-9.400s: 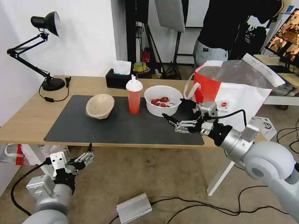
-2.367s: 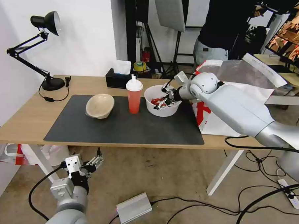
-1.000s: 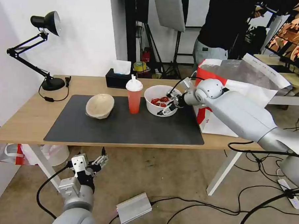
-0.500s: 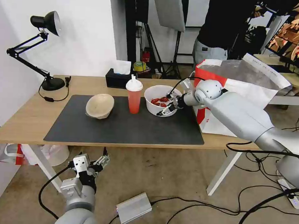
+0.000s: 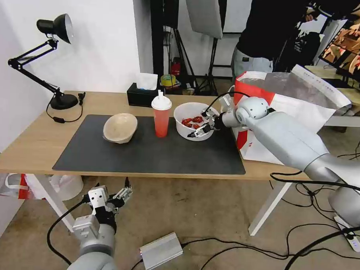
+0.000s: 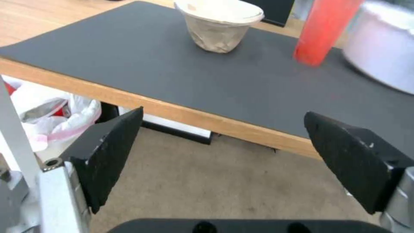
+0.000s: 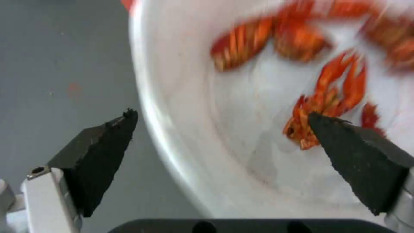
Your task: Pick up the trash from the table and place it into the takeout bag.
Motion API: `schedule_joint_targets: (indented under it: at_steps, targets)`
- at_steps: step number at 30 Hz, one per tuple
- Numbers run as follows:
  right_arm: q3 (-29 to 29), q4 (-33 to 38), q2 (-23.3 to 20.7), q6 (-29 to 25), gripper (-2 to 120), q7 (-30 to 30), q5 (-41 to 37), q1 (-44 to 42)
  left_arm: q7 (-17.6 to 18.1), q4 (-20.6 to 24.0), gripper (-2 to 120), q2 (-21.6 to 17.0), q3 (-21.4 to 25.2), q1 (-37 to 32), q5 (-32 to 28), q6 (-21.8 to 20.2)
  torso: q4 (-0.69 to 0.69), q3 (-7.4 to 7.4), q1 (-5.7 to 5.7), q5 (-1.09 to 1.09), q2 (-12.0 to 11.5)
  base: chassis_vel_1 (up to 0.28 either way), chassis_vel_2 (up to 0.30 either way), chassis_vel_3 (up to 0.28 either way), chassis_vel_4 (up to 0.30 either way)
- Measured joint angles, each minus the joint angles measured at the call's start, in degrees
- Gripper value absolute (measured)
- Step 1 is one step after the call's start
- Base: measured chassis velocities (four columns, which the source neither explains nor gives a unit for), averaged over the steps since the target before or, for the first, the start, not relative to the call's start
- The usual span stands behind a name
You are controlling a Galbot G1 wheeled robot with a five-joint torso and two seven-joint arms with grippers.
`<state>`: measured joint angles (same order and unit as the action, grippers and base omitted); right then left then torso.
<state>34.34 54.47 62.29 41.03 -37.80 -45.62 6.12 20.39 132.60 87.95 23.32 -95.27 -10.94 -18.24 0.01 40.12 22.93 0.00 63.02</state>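
Since the first picture the right gripper (image 5: 199, 130) has come well down and across to the white bowl (image 5: 194, 120), jaws apart astride its near rim. Centre frame, the bowl sits on the grey mat (image 5: 147, 151). The takeout bag (image 5: 286, 115), right, shows a small red logo, unreadable. The left gripper (image 5: 119, 195), apart, is held in front of the table (image 5: 24, 144), lower left.

Head cam looks down over the table (image 5: 36, 144) from the front; left wrist cam peers across it from its near edge; right wrist cam sits close over the white bowl (image 7: 181, 123), seen by all three.
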Motion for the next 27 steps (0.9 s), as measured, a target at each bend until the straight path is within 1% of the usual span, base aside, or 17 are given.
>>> schedule_joint_targets:
  at_steps: [17, 27]
  targets:
    - [-0.5, -0.1, 0.4, -0.1, 100, -0.3, 0.0, -0.6, 0.1, -0.4, 100, 0.0, -0.3, 0.1, 0.4, 0.2, -0.01, -0.01, -0.01, 0.00, 0.0, 0.000, 0.000, 0.000, 0.000]
    - [0.0, -0.1, 0.7, -0.2, 100, -0.9, 0.1, 0.8, 0.1, -0.2, 100, 0.2, -0.9, 0.1, 0.8, 0.2, -0.01, -0.01, 0.00, 0.00, 0.0, 0.000, 0.000, 0.000, 0.000]
